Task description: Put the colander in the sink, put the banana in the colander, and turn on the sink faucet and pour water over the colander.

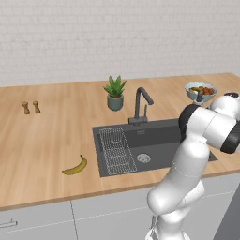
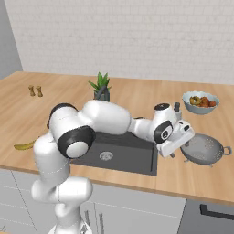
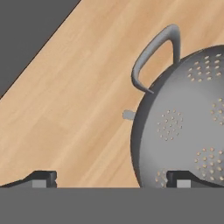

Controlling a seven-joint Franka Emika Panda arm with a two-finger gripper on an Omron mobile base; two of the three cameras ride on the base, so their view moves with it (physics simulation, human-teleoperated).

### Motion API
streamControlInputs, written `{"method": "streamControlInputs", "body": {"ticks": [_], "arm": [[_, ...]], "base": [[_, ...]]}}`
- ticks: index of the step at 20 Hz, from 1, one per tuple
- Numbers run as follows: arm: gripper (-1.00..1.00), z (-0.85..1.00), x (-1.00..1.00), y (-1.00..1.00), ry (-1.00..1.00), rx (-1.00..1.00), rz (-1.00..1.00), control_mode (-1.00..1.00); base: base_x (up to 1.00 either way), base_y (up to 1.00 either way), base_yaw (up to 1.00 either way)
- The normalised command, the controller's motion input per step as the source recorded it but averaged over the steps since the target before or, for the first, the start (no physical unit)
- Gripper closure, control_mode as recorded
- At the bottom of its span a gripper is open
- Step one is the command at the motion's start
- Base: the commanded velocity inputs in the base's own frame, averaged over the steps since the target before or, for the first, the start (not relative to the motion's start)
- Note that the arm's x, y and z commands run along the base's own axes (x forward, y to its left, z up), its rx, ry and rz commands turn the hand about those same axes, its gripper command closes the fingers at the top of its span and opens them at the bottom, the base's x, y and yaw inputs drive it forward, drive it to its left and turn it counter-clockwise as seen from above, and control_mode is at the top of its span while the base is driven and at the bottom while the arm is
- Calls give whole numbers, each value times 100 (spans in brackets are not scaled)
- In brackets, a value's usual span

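The silver-grey perforated colander (image 2: 204, 148) stands on the wooden counter, right of the sink (image 2: 137, 160). My gripper (image 2: 178, 154) hangs open just left of it, between sink and colander. In the hand view the colander (image 3: 188, 122) fills the right side, one loop handle (image 3: 157, 57) pointing up. The gripper (image 3: 111, 179) is wide open: one fingertip (image 3: 41, 178) is over bare wood, the other (image 3: 181, 178) is in front of the colander's wall. The yellow banana (image 1: 76, 167) lies on the counter left of the sink (image 1: 159, 136). The gooseneck faucet (image 1: 140, 105) stands behind the basin.
A wire rack (image 1: 116, 151) lies in the sink's left half, with a round drain (image 1: 143, 158) beside it. A potted plant (image 1: 115, 93) stands left of the faucet, a fruit bowl (image 2: 200, 101) behind the colander, and two small shakers (image 1: 31, 108) far left.
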Motion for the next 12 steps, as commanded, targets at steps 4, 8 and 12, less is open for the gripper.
{"method": "streamControlInputs", "body": {"ticks": [4,8,12], "arm": [[-100,-18,25,-20,0,1,0,-100],[-100,-23,25,-16,0,2,0,-100],[-100,-15,23,-19,0,5,0,-100]], "base": [[0,0,0],[0,0,0],[0,0,0]]}}
